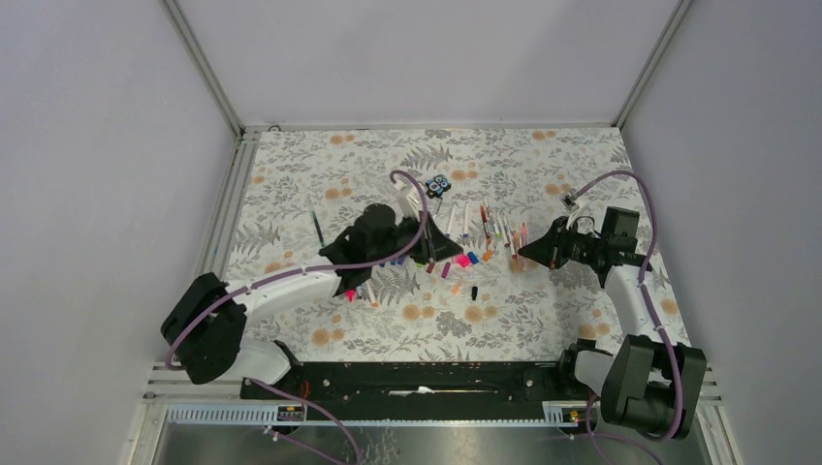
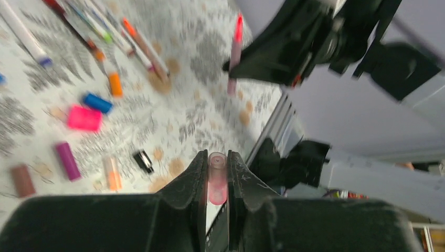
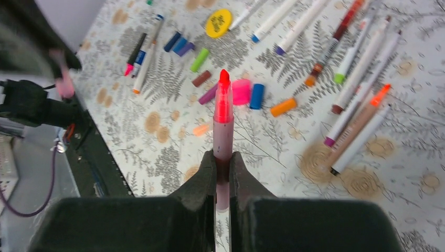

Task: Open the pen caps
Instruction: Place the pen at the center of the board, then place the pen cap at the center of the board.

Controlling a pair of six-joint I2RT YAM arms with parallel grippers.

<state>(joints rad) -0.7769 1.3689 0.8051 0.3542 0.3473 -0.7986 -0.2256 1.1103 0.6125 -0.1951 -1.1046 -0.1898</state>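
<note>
**A:** What has the left gripper (image 2: 216, 156) got?

**B:** Its two black fingers are clamped on a small translucent pink plastic cap (image 2: 216, 184). The cap sits lengthwise between them, with its open end about level with the fingertips.

**A:** And the right gripper (image 3: 223, 157)?

**B:** It is closed tight on a thin marker pen with a pale pink barrel (image 3: 223, 113). The bright red-pink tip is bare and points straight away from the fingers.

**A:** Are that cap and that pen touching?

**B:** No. From above, the two grippers are well apart, facing each other across the scatter of pens.

**A:** Where is everything else?

**B:** It is spread on the fern-and-flower patterned tablecloth (image 1: 543, 320) between the arms. Loose caps lie in a cluster: a fat bright pink one (image 3: 241, 92), a blue one (image 3: 256, 96) just beside it, and an orange one (image 3: 283, 107) near that. Purple, brown and green ones lie further along. Past them is a row of thin white-barrelled marker pens (image 3: 362, 65) with coloured ends, roughly parallel. A flat round yellow disc (image 3: 218, 23) lies near the green cap.
</note>
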